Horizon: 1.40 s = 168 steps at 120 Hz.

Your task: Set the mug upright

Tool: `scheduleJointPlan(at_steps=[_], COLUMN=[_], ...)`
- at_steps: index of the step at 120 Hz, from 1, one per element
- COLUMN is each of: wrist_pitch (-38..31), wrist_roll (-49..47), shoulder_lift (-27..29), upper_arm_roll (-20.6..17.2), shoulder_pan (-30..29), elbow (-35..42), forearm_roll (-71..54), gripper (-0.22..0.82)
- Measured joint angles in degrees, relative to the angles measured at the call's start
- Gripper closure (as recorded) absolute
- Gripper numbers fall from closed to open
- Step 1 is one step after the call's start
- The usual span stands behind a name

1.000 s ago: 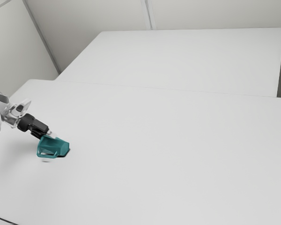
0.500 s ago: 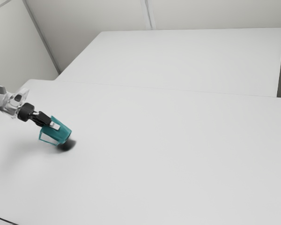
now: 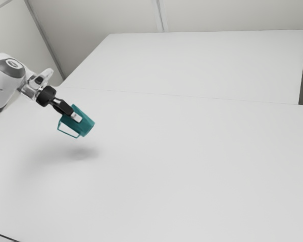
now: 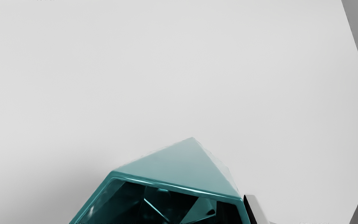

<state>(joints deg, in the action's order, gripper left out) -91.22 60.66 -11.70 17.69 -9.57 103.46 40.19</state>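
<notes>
"Your big table [image 3: 192, 171] is lying flat. What's your gripper [image 3: 76, 118] doing?"

"It's holding your teal mug [image 3: 85, 126] in the air, at the frame's left. Your mug is leaning, and its handle [image 3: 66, 133] is sticking out low."

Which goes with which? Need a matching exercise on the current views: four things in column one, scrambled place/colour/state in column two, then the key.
Column one
1. mug
2. hand
3. handle
4. table

Column two
a. thin teal loop
b. pale, flat, below the mug with a gap between
c. tilted, its open mouth toward the arm
d. mostly black, shut on the mug

Right pairs: 1-c, 2-d, 3-a, 4-b
</notes>
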Motion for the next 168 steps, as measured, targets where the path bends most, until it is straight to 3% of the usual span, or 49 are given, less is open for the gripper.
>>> scheduleJointPlan(at_steps=[27, 59, 112, 168], wrist_pitch=[-3.26, -6.42, -11.04, -20.05], wrist_roll=[-7.02, -14.75, -26.33, -36.32], shoulder_lift=[5.02, 7.73, 9.1, 7.1], upper_arm_roll=[-7.6, -12.82, -14.55, -16.11], shoulder_pan=[0.17, 1.63, 8.89, 9.16], elbow=[-0.01, 0.01, 0.69, 5.18], forearm_roll=[-9.69, -20.15, -33.46, -38.23], gripper=[0.78, 0.78, 0.78, 0.78])
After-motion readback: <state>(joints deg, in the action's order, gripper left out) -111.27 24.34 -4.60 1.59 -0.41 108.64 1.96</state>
